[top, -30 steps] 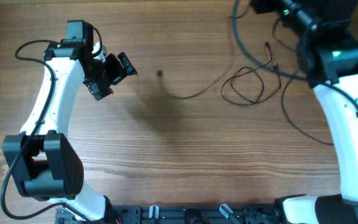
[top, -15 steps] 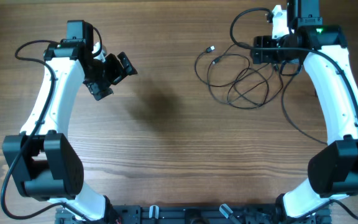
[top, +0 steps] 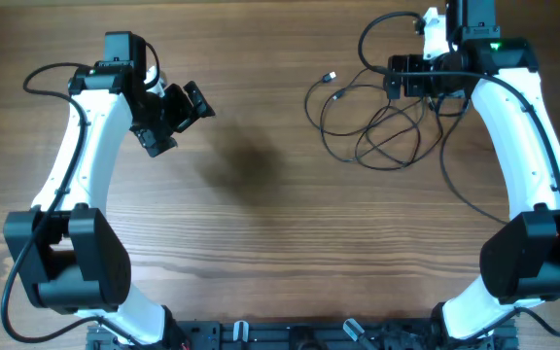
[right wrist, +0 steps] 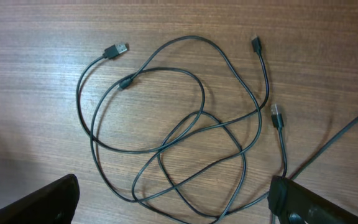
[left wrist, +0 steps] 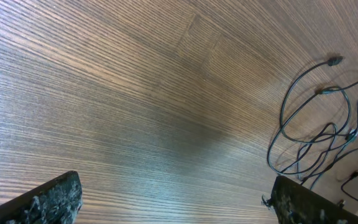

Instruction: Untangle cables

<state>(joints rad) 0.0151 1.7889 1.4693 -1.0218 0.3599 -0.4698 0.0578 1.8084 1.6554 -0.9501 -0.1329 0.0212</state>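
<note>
Fingers of the right gripper were spread wide; the cables lay in loose loops just beyond their tips. Fingers of the left gripper, likewise spread, had those cables well beyond them, rightward

The left arm and right arm wear smooth white shells between bulky black joints. A thin black arm cable loops off the left; a green light glows on the right. The left hand and right hand are black, with rough-textured fingers.
</note>
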